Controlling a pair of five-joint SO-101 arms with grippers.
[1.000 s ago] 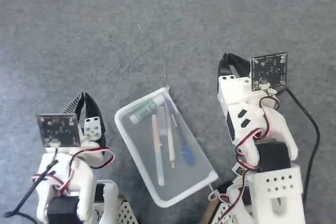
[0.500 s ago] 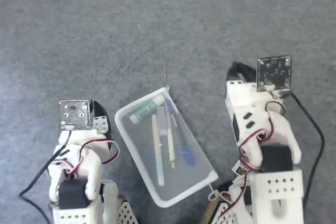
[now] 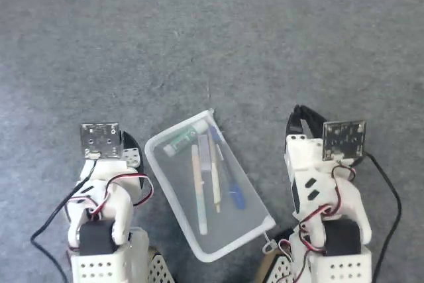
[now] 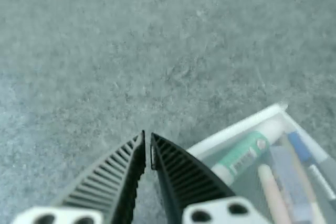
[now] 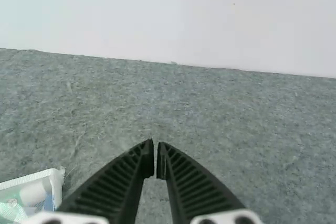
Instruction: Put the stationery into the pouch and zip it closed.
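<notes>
A clear plastic pouch [image 3: 228,220] lies slanted on the grey mat between the two arms, with a green-and-white tube [image 3: 185,136], pens and pencils [image 3: 215,177] inside it. Its zipper pull [image 3: 267,246] hangs at the near right corner. My left gripper [image 4: 147,142] is shut, pulled back beside the pouch's left corner [image 4: 236,132], holding nothing. My right gripper [image 5: 155,150] is shut and empty too, to the right of the pouch, whose corner [image 5: 31,184] shows at the edge. In the high view the left gripper [image 3: 129,144] and right gripper [image 3: 301,112] sit folded back near their bases.
Grey felt mat [image 3: 212,51] covers the table up to a pale wall [image 5: 168,9] at the back. Both arm bases [image 3: 99,256] stand along the near edge, flanking the pouch.
Both arms have drawn back toward their bases, away from the far side of the mat. The pouch and its contents have not moved.
</notes>
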